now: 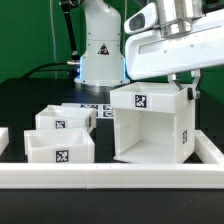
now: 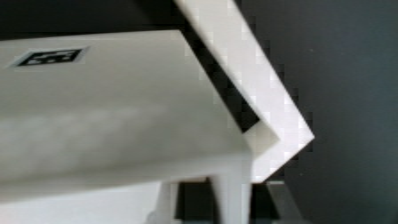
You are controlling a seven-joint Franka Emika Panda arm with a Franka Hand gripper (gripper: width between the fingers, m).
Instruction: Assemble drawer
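The white drawer housing (image 1: 150,128) stands on the black table with tags on its front and side. My gripper (image 1: 184,90) comes down from above at its top edge on the exterior view's right. In the wrist view the housing fills the left part of the frame. Its thin side wall (image 2: 240,70) runs between my two dark fingers (image 2: 192,202), and my gripper (image 2: 231,188) is closed on that wall with no gap showing. Two open-top trays stand to the exterior view's left of the housing, one farther back (image 1: 65,118) and one nearer (image 1: 58,149).
Low white border rails run along the front (image 1: 110,176) and along the exterior view's right (image 1: 208,150). The marker board (image 1: 95,107) lies behind the trays. The robot's base (image 1: 100,45) stands at the back.
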